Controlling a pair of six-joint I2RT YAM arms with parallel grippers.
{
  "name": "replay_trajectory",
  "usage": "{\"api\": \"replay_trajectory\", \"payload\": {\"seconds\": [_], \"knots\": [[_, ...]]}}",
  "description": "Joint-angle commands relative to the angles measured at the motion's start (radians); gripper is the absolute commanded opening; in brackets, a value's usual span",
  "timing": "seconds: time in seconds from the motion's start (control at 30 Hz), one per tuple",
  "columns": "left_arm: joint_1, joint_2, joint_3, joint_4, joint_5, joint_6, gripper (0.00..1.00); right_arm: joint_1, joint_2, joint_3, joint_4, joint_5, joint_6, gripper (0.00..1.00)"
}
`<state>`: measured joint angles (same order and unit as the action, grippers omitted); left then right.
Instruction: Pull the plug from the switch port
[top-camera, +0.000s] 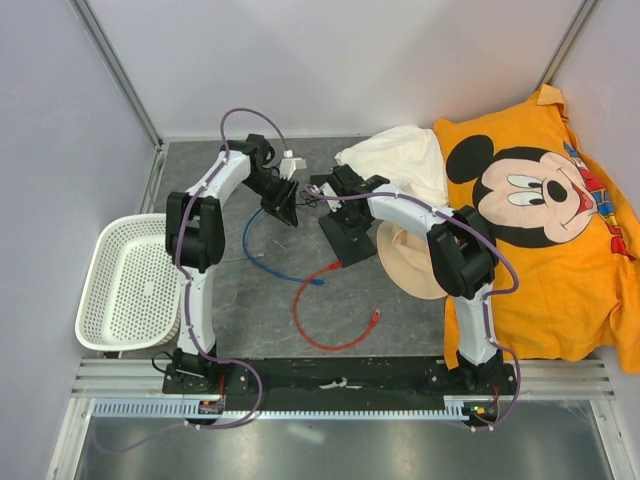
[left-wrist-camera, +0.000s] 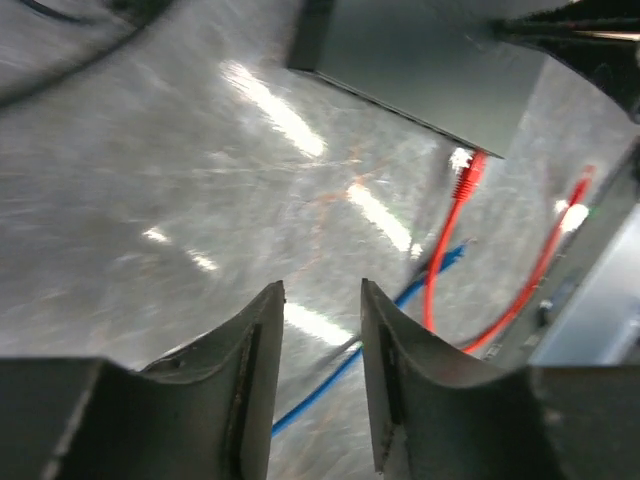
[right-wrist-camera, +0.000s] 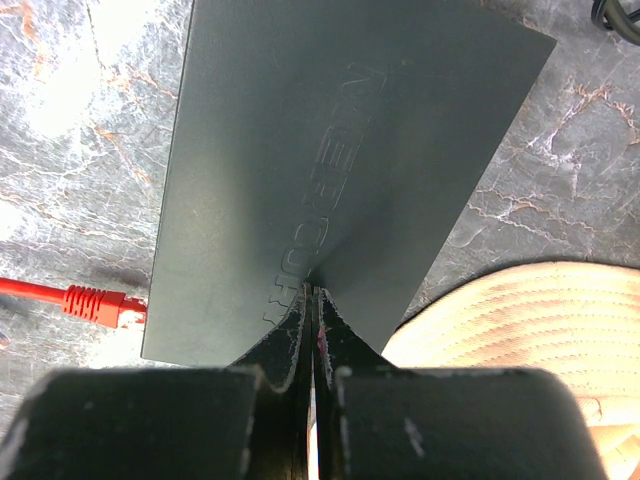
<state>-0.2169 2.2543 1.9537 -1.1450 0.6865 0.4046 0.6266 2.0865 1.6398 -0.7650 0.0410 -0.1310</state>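
Our right gripper (right-wrist-camera: 312, 292), jaws together, pins the switch (right-wrist-camera: 330, 150); our left gripper (left-wrist-camera: 322, 290) gapes empty, so we judge the red plug (right-wrist-camera: 98, 302) unpulled.

The left arm (top-camera: 197, 232) rose from its base, folded at the elbow and stretched forward and inward, the left tool (top-camera: 280, 203) angled downward with its fingers (left-wrist-camera: 258, 340) held apart. The right arm (top-camera: 458, 252) arched inward toward the middle, the right tool (right-wrist-camera: 312, 298) pointing down, fingers pressed together.
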Motion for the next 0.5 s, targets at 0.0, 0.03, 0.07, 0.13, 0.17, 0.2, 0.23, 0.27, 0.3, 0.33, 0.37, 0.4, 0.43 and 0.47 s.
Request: {"api": "replay_trajectory", "payload": {"seconds": [0.0,0.03,0.07,0.13,0.17,0.2,0.23,0.27,0.3,0.33,0.37,0.4,0.43,0.47], "knots": [[-0.055,0.030,-0.039,0.091,0.124,-0.138,0.37,0.004,-0.022,-0.029,0.010,0.030,-0.007,0.00],[-0.068,0.046,-0.035,0.093,0.119,-0.139,0.36,0.004,-0.031,-0.035,0.009,0.034,-0.006,0.00],[-0.094,0.059,-0.030,0.091,0.101,-0.147,0.34,0.002,-0.039,-0.047,0.010,0.036,-0.005,0.00],[-0.119,0.100,-0.012,0.094,0.081,-0.150,0.30,0.004,-0.060,-0.058,0.010,0.037,-0.009,0.00],[-0.137,0.116,-0.003,0.097,0.065,-0.162,0.30,0.004,-0.065,-0.067,0.010,0.037,-0.009,0.00],[-0.147,0.131,0.025,0.109,0.058,-0.173,0.29,0.004,-0.075,-0.070,0.010,0.039,-0.012,0.00],[-0.153,0.155,0.037,0.125,0.056,-0.184,0.29,0.002,-0.078,-0.072,0.013,0.042,-0.012,0.00],[-0.162,0.172,0.054,0.134,0.064,-0.214,0.29,0.002,-0.083,-0.072,0.012,0.051,-0.016,0.00],[-0.162,0.186,0.094,0.145,0.068,-0.234,0.29,0.004,-0.091,-0.072,0.012,0.059,-0.018,0.00],[-0.164,0.226,0.118,0.177,0.076,-0.286,0.30,0.004,-0.097,-0.069,0.010,0.065,-0.021,0.00],[-0.164,0.249,0.149,0.186,0.082,-0.309,0.30,0.001,-0.109,-0.064,0.010,0.072,-0.021,0.00],[-0.165,0.269,0.222,0.192,0.094,-0.325,0.31,0.001,-0.117,-0.063,0.010,0.074,-0.022,0.00],[-0.167,0.292,0.258,0.203,0.128,-0.334,0.32,-0.001,-0.124,-0.064,0.010,0.073,-0.025,0.00],[-0.170,0.318,0.287,0.214,0.131,-0.334,0.33,-0.002,-0.138,-0.072,0.007,0.062,-0.032,0.00]]}}
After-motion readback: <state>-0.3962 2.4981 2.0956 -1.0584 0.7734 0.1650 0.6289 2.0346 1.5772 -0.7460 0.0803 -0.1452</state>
